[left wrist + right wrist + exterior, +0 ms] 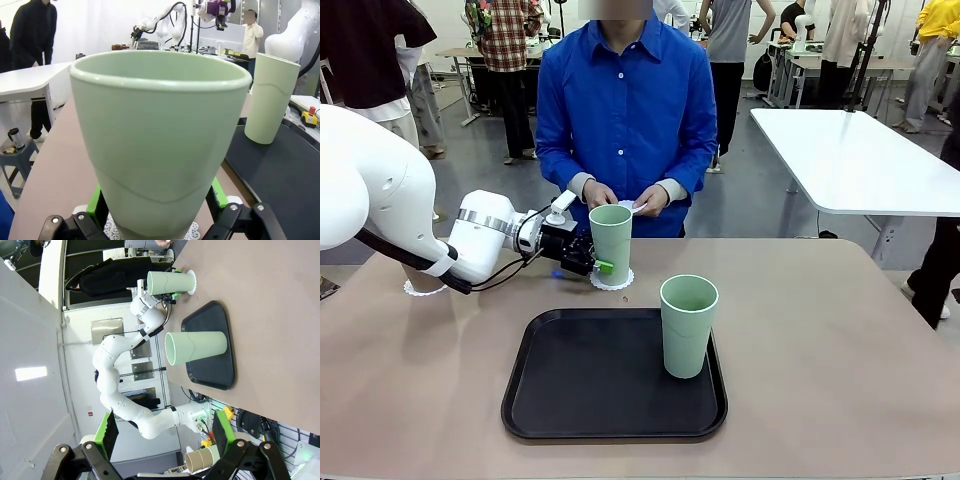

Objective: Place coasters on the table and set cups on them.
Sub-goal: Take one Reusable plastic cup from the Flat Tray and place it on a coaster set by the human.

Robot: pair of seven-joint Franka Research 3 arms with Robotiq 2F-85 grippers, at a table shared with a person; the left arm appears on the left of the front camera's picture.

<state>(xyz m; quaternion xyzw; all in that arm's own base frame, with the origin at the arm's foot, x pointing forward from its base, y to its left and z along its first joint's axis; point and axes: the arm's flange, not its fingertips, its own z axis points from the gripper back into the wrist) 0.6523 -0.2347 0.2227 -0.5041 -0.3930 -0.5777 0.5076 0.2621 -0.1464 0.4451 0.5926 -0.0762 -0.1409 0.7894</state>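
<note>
Left tool [604,264] spread either side of the mint cup [610,238], which stands on its coaster [613,282] at the table's [840,330] far middle, so back out level and straight (no nudging the cup); right tool [164,430] spread, empty.

White left arm [380,200] reaches in low from the left, wrist level, left pincer [603,263] spread wide. Right pincer [164,427] spread wide too, empty.
</note>
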